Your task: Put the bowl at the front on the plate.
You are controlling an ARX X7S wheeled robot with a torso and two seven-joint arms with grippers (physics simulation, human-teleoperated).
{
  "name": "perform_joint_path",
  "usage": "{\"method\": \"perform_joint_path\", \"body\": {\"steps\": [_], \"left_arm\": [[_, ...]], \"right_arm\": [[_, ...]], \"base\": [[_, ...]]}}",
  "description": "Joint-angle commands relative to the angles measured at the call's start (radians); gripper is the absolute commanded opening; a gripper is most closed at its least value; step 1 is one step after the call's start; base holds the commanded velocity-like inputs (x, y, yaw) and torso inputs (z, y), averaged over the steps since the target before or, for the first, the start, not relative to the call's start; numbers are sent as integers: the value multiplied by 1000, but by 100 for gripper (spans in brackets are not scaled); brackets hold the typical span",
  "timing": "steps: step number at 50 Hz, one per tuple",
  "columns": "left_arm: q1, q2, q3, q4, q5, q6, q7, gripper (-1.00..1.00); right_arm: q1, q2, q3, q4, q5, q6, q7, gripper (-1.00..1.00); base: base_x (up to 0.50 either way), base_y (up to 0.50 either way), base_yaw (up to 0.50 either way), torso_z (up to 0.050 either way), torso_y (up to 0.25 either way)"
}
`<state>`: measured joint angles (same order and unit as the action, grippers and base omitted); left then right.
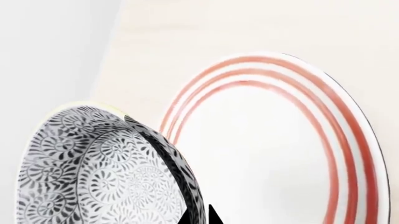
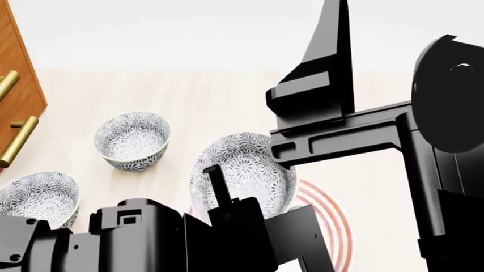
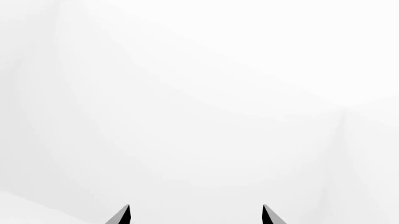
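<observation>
- Left gripper point(image 2: 226, 207) is sitting low in the head view, clamping the rim of the bowl point(image 2: 243, 173); one black finger point(image 2: 217, 184) is showing inside the rim.
- In the left wrist view, the bowl point(image 1: 103, 168) is being held tilted, its patterned interior facing the camera, with a fingertip point(image 1: 214, 215) showing dark at its edge.
- The bowl is hanging over the plate point(image 2: 332, 226), covering the plate's far-left part in the head view; contact between the two cannot be determined.
- The plate point(image 1: 281, 140) is lying flat on the pale wooden floor point(image 2: 204, 96), its red rings showing beside the bowl.
- Right gripper point(image 3: 194, 217) is standing open, its two fingertips apart, facing a blank white surface and holding nothing.
- Two other patterned bowls are standing upright on the floor: one point(image 2: 132, 139) behind and to the left, one point(image 2: 38, 198) further left.
- A wooden cabinet point(image 2: 19, 85) with brass handles point(image 2: 19, 139) is occupying the far left edge.
</observation>
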<state>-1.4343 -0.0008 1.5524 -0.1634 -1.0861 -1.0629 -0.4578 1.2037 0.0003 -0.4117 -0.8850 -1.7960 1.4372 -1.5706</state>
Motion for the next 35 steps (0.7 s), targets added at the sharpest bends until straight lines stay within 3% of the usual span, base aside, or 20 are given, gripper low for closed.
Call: {"method": "perform_joint_path", "body": {"steps": [1,18,22,23,27,35], "left_arm": [[-7,1,-6,33,56,-42,29,-100],[-25,1,-6,34,60,-41,97,-100],[-49,1,-2,51,32,-109,75,-100],[-45,1,0,65,71,-60,110,-100],[-65,1,-9,61,10,-70,108,-100],[-62,1,-5,91,29,-93,157,-100]], "right_arm": [[-6,0,7,-7,1,-1,0,100],[96,1,8,80,66,38,1,100],[95,1,4,84,65,38,0,100],[95,1,6,84,64,38,0,100],[90,1,12,81,67,28,0,100],[71,0,46,62,73,-3,0,100]], "base": [[0,0,0,0,0],[0,0,0,0,0],[0,0,0,0,3],[0,0,0,0,0],[0,0,0,0,0],[0,0,0,0,0]]}}
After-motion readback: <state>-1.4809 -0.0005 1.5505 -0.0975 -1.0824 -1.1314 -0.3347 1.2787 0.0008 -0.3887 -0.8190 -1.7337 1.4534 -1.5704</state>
